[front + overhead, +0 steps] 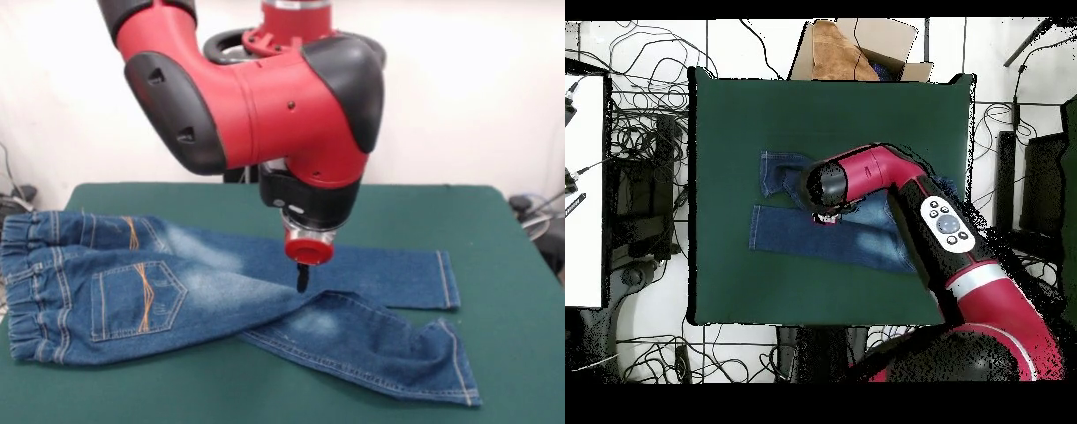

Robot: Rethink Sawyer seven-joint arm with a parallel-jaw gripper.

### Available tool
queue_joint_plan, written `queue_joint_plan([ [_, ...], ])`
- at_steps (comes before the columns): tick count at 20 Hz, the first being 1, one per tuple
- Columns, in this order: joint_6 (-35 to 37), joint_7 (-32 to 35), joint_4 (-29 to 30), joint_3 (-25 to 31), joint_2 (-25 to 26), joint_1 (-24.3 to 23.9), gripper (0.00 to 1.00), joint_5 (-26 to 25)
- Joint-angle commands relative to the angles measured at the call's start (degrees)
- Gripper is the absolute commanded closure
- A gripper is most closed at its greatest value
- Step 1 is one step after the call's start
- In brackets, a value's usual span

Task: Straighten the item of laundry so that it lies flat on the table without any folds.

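The small blue denim jeans (177, 291) lie on the dark green table (503, 353), back pockets with orange stitching facing up. The gathered waistband is at the left and both legs run to the right. The far leg ends at a cuff (446, 278). The near leg slants to the front right, and there is a crease where the legs meet. My gripper (303, 281) points straight down with its dark tips apart, touching the denim at that junction. I cannot tell whether cloth is pinched. In the overhead view the arm hides much of the jeans (790, 232) and the gripper (827, 216).
An open cardboard box (855, 50) stands just beyond the table's far edge in the overhead view. Cables lie on the floor around the table (725, 120). The waistband reaches close to the table's left edge in the front view.
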Motion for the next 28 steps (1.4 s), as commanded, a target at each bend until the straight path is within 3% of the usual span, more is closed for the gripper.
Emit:
queue_joint_plan([
  [1,-7.0,-15.3,1.6,2.1,3.0,-3.3,0.0,-3.7],
  [11,-11.9,-14.8,3.5,3.4,2.8,-4.9,0.0,-2.8],
  [28,-13.2,-13.3,4.7,2.8,3.0,-3.4,0.0,-0.7],
])
